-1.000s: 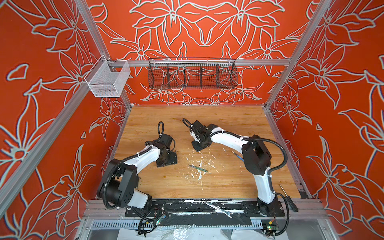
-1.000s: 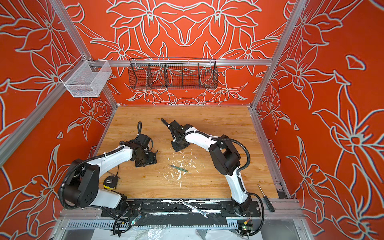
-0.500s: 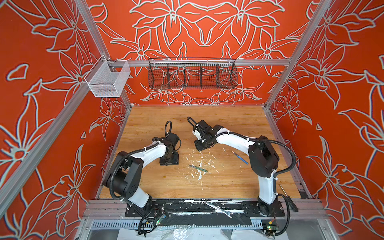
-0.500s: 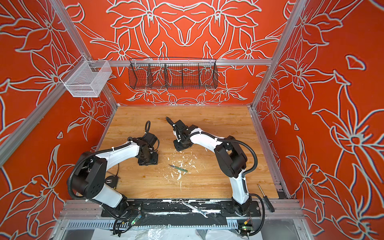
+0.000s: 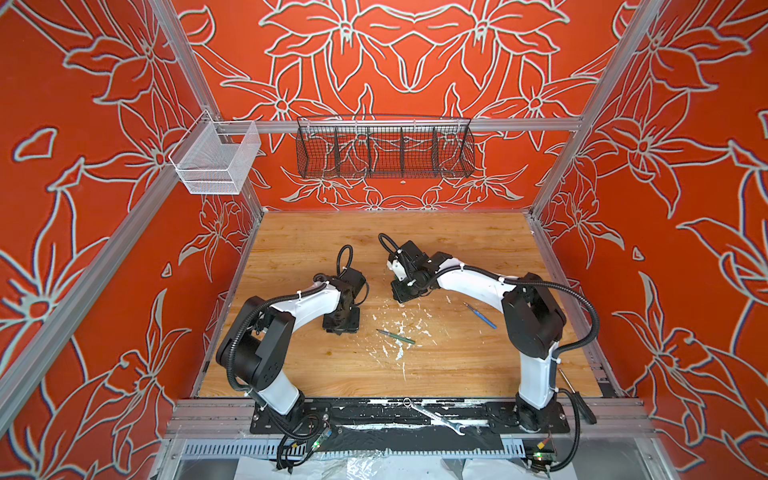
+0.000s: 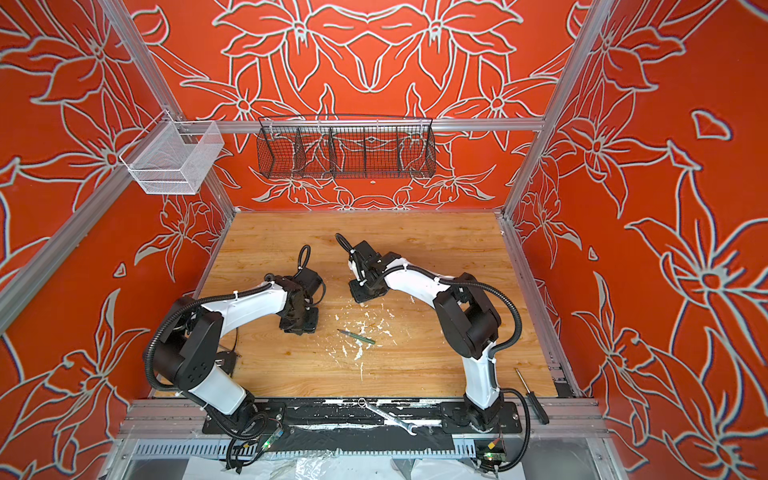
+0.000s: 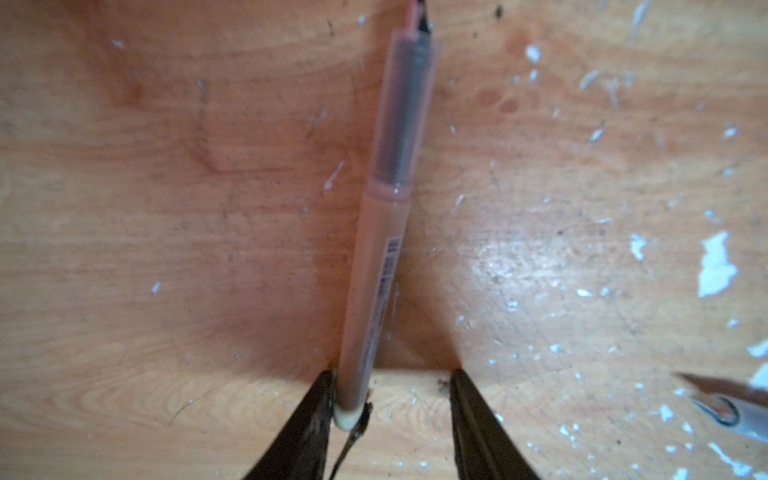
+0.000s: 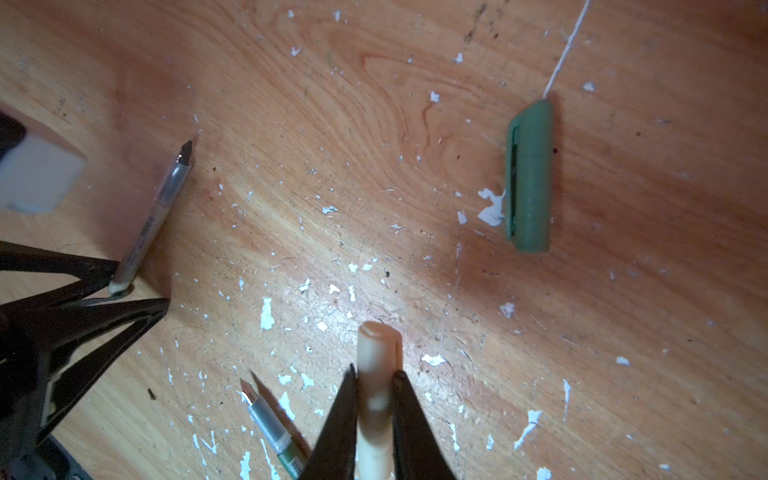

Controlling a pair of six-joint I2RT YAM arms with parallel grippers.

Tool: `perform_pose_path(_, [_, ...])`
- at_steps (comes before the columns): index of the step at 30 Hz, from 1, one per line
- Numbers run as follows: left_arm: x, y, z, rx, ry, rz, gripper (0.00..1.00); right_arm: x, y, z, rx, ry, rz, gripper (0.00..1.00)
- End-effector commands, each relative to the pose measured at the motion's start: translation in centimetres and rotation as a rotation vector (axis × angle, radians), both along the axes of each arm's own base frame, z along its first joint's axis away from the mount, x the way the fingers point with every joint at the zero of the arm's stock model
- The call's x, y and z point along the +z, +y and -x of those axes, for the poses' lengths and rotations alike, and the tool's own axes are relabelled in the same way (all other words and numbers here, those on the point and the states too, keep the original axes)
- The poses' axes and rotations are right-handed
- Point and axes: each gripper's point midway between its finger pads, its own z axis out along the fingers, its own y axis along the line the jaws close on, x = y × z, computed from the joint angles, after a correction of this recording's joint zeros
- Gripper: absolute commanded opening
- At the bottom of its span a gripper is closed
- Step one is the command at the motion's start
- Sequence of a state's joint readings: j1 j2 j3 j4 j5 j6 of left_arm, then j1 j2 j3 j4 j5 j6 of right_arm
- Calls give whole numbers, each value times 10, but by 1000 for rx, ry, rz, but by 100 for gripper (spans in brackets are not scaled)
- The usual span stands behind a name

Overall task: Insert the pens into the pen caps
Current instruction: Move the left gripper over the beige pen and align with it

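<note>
The beige pen (image 7: 386, 208) lies flat on the wood, its blunt end between the fingers of my left gripper (image 7: 392, 374). That gripper is open: one finger touches the pen and the other stands apart. In the right wrist view the same pen (image 8: 151, 216) and left gripper (image 8: 139, 286) show off to one side. My right gripper (image 8: 376, 372) is shut on the beige pen cap (image 8: 376, 345), held just above the table. A green cap (image 8: 530, 178) lies further off. In both top views a green pen (image 5: 395, 336) (image 6: 356, 336) lies between the arms; a blue pen (image 5: 480, 315) lies beside the right arm.
White paint flecks litter the wood around the pens. A silver wrench (image 5: 434, 417) lies on the front rail and a screwdriver (image 5: 575, 397) at the front right corner. A black wire basket (image 5: 384, 147) and a white mesh basket (image 5: 216, 160) hang on the walls.
My left gripper's jaws have narrowed around the beige pen and its arm has swung in towards the middle. The right gripper has shifted slightly, still holding the beige cap.
</note>
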State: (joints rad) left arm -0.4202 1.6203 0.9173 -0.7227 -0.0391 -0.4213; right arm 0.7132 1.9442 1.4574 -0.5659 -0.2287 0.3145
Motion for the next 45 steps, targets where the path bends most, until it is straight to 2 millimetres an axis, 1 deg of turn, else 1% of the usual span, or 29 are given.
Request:
perform_pose_path(1, [0, 6, 7, 7, 24, -37, 39, 11, -1, 2, -15, -8, -30, 18])
perform_pose_path(6, [3, 6, 6, 10, -1, -28, 28, 13, 0, 1, -18, -13, -40, 18])
perform_pose_path(8, [4, 5, 4, 8, -14, -21, 25, 14, 1, 1, -19, -13, -46, 18])
perform_pose_path(10, [4, 4, 2, 5, -21, -18, 20, 14, 0, 2, -21, -11, -49, 18])
perform_pose_path(15, [3, 3, -2, 4, -27, -18, 19, 13, -1, 4, -21, -9, -50, 18])
perform_pose_path(16, [2, 3, -3, 6, -27, -20, 20, 13, -1, 4, -22, -8, -50, 18])
perform_pose_path(17, [2, 4, -3, 8, -24, -29, 32, 14, -1, 4, -23, -10, -53, 18])
perform_pose_path(18, [1, 5, -3, 14, -21, -38, 37, 13, -1, 4, -23, -8, -55, 18])
perform_pose_path(20, [2, 7, -3, 18, -21, -48, 40, 14, 0, 5, -23, -8, -58, 19])
perform_pose_path(22, [8, 10, -3, 24, -26, -65, 54, 15, -1, 4, -24, -9, -60, 19])
perform_pose_path(23, [13, 12, -3, 23, -35, -69, 56, 14, 0, 5, -23, -10, -58, 18])
perform_pose_path(25, [24, 13, -4, 26, -57, -66, 59, 16, 0, 4, -23, -12, -64, 18])
perform_pose_path(27, [35, 13, -4, 33, -86, -52, 64, 15, 1, 4, -23, -10, -65, 19])
perform_pose_path(29, [46, 9, -5, 40, -128, -14, 66, 16, 2, 4, -22, -12, -67, 18])
perform_pose_path(31, [55, 5, -7, 42, -174, 25, 72, 16, 3, 3, -22, -9, -73, 19])
perform_pose_path(32, [59, 5, -8, 45, -195, 33, 72, 15, 3, 3, -21, -7, -75, 19])
perform_pose_path(35, [67, 15, -8, 68, -235, 1, 75, 13, 6, 5, -1, -2, -62, 21])
perform_pose_path(38, [65, 28, -7, 100, -234, -45, 79, 10, 13, 12, 71, -33, 3, 28])
perform_pose_path(41, [52, 38, -6, 152, -187, -51, 80, 7, 25, 23, 159, -33, 39, 32])
perform_pose_path(43, [44, 40, -5, 173, -162, -39, 80, 4, 32, 31, 202, -21, 40, 34])
perform_pose_path(45, [39, 41, -5, 180, -156, -29, 80, -1, 35, 36, 235, -15, 56, 35])
